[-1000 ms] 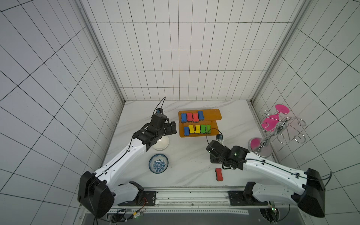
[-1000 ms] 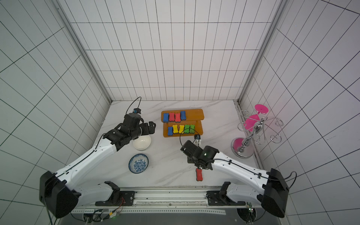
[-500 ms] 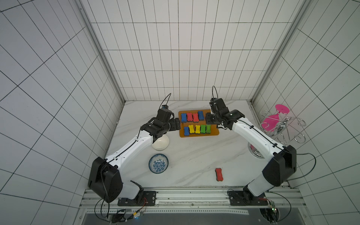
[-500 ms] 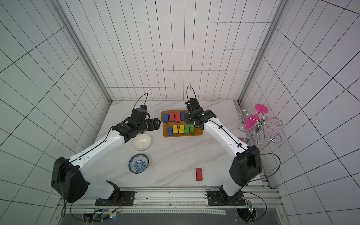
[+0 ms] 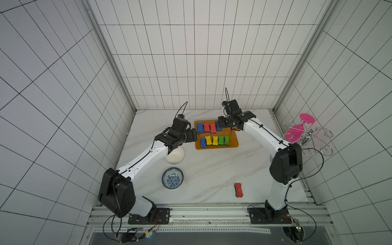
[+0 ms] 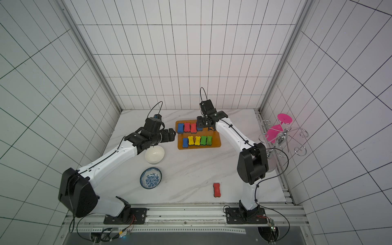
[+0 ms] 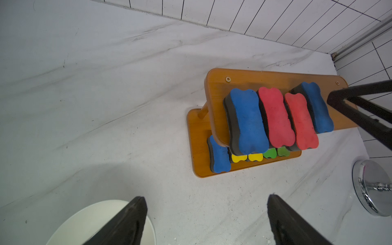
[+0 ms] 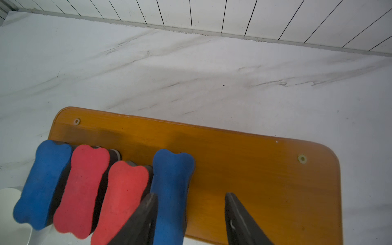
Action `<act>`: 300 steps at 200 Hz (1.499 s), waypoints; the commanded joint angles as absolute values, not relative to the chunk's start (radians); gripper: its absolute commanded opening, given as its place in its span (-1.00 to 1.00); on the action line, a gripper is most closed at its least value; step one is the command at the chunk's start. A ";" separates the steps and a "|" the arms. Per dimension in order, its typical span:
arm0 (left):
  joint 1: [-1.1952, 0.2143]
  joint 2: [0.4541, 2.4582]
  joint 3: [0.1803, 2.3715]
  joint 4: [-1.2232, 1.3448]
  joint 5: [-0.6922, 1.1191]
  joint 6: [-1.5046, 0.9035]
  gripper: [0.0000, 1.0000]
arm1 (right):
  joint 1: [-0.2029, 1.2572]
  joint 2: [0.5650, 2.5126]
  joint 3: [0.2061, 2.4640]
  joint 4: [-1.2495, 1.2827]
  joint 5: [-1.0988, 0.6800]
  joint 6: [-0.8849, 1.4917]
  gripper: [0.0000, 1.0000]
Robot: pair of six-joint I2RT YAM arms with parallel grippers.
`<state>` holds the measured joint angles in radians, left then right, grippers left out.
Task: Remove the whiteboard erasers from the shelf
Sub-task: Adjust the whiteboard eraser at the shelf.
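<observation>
Right wrist, right gripper (image 8: 190, 194) newly astride blue eraser (image 8: 172, 169) (unclamped)

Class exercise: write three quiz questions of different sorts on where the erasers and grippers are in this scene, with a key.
1. True or false: five erasers sit on the upper tier of the shelf.
2. What colour is the lone eraser on the table? A blue, B red, C green.
3. Fill in: the open right gripper straddles the upper tier's end eraser, coloured ____.
Key: 1 false (four); 2 B; 3 blue.
</observation>
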<state>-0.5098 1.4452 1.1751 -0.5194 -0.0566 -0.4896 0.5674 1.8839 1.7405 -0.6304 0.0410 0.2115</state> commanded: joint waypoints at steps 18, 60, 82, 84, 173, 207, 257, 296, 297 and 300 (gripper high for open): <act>-0.513 1.458 1.181 -0.512 -0.065 -0.483 0.85 | 0.561 1.925 1.796 -0.645 0.002 0.192 0.11; -0.507 1.459 1.180 -0.512 -0.063 -0.482 0.85 | 0.563 1.948 1.807 -0.650 -0.001 0.194 0.11; -0.501 1.459 1.176 -0.511 -0.053 -0.484 0.85 | 0.566 1.953 1.802 -0.656 0.011 0.189 0.10; -0.501 1.458 1.176 -0.511 -0.053 -0.484 0.85 | 0.566 1.954 1.802 -0.656 0.013 0.190 0.10; -0.488 1.453 1.170 -0.511 -0.037 -0.492 0.85 | 0.551 1.927 1.749 -0.672 0.090 0.163 0.05; -0.488 1.450 1.169 -0.511 -0.036 -0.495 0.85 | 0.541 1.904 1.760 -0.678 0.094 0.174 0.05; -0.487 1.438 1.164 -0.517 -0.048 -0.512 0.86 | 0.614 1.849 1.806 -0.678 0.365 0.490 0.16; -0.489 1.427 1.164 -0.542 -0.057 -0.522 0.86 | 0.634 1.897 1.865 -0.748 0.358 0.541 0.18; -0.488 1.427 1.163 -0.543 -0.058 -0.522 0.86 | 0.635 1.899 1.867 -0.753 0.358 0.539 0.18; -0.489 1.425 1.163 -0.543 -0.058 -0.522 0.85 | 0.635 1.904 1.873 -0.759 0.354 0.534 0.18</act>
<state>-0.4900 1.4525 1.1740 -0.5274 -0.0448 -0.5125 0.6247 1.8900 1.8187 -0.6880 0.3008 0.4683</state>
